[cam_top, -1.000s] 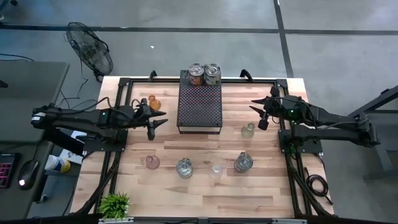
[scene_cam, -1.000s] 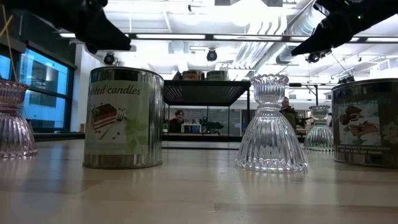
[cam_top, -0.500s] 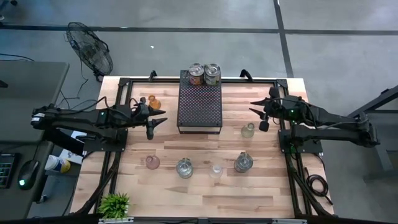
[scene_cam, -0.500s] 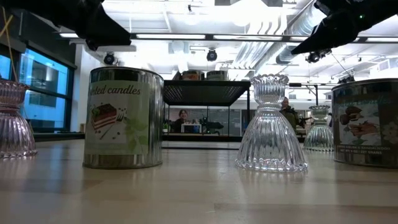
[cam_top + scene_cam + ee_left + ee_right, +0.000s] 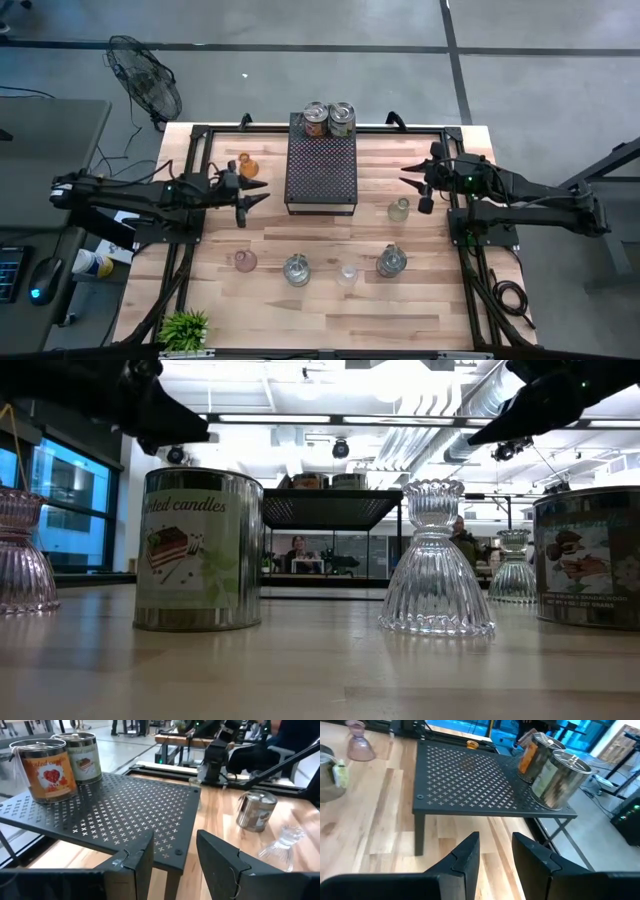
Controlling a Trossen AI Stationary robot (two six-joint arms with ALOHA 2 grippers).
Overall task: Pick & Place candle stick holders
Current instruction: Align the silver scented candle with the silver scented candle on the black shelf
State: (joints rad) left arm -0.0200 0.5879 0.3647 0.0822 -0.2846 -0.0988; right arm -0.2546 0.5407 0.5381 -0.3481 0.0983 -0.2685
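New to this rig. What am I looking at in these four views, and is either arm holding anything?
Two dark robot arms work at a wooden table. The high view looks straight down; the low view sits at table height; each wrist view looks past that arm's own fingers. The left gripper and right gripper both hang open and empty on either side of a black perforated tray that carries two candle tins. On the wood lie small glass candle stick holders: an amber one near the left gripper, a clear one near the right gripper, and a row including a pinkish one. A plant sits at the table's edge.
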